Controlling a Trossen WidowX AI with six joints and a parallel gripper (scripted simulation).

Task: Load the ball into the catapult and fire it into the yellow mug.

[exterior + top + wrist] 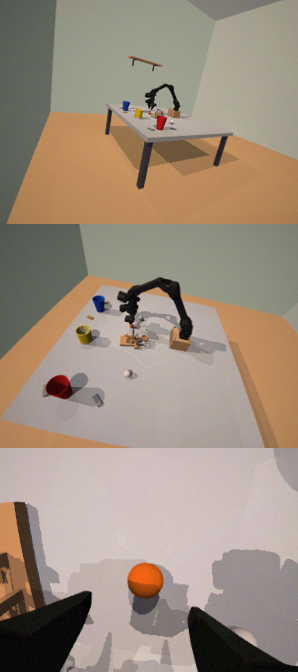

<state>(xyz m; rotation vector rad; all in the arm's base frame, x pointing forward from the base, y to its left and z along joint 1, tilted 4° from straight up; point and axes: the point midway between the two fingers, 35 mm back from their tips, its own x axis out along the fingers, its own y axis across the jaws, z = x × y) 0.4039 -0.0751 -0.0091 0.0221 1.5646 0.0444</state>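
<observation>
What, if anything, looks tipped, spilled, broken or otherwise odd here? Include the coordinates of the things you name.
Nothing stands out. The red mug (60,389) (161,123), yellow mug (85,337) (139,114) and blue mug (99,305) (126,106) stand upright. The orange ball (131,326) (150,113) (145,580) is outside the catapult (126,341) (7,523), which just means it is not loaded. Fine damage would be too small to tell.

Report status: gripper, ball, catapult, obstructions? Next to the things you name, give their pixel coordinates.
Gripper (131,323) (141,605) open, nothing held. Orange ball (131,326) (145,580) on table, framed between the fingertips in wrist view. Catapult (126,341) (8,523) unloaded, off to one side. Nothing visible between fingers and ball.
</observation>
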